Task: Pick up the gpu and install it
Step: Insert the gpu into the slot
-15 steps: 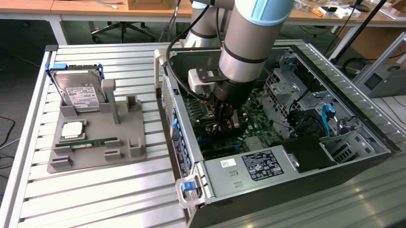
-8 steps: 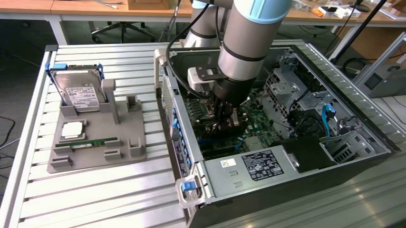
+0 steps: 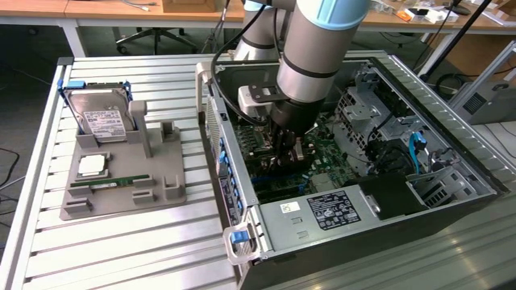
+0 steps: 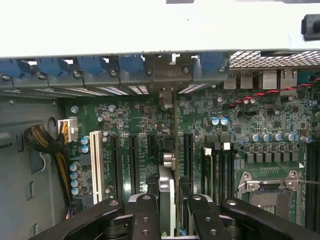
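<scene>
As the tool (image 4: 169,202) clamps the gpu (image 4: 169,186) — slots (image 4: 133,160) flank it.

gpu (image 4: 168,200) edge-on (mostly hidden), fingers (image 4: 145,217) cropped

Looking like a robotics lab or electronics w/shop, not a home. Thick grey robot arm w/ pale-blue joint caps (image 3: 318,54) is hanging down, its black pincer (image 3: 289,156) sitting inside an open black desktop PC tower case (image 3: 387,254), w/ a green circuit mobo (image 4: 125,120) lying right under the pincer. Case is resting on a silvery slatted aluminium bench (image 3: 145,241). Well apart from the pincer, toward the exterior view's left, a grey moulded fixture plate (image 3: 165,175) is holding spare PC parts. Far behind the pincer, light wooden desks (image 3: 32,7) are carrying cables & small kit, and a black wheeled office chair (image 3: 153,36) is standing on a dark floor (image 3: 32,54).
</scene>
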### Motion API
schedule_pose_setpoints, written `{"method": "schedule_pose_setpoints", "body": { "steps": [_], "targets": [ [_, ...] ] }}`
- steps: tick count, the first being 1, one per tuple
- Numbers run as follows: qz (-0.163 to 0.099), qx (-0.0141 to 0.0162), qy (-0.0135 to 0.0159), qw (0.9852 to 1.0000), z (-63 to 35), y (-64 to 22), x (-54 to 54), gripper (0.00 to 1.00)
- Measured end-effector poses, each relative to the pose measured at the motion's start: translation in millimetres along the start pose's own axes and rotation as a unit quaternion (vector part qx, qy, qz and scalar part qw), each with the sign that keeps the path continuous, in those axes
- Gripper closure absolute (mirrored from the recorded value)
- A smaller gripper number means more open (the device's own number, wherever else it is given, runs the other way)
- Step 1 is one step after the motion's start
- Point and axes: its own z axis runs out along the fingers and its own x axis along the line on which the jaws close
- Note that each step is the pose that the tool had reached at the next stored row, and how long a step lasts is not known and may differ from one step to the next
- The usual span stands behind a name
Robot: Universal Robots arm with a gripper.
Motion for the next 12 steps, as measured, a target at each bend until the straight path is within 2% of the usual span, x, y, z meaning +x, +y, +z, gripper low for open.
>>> {"method": "schedule_pose_setpoints", "body": {
  "steps": [6, 12],
  "targets": [
    [-0.001, 0.0001, 0.0016, 1.0, -0.3, 0.7, 0.0, 0.73],
    [-0.002, 0.0001, 0.0018, 1.0, -0.4, 0.7, 0.7, 0.73]
  ]
}}
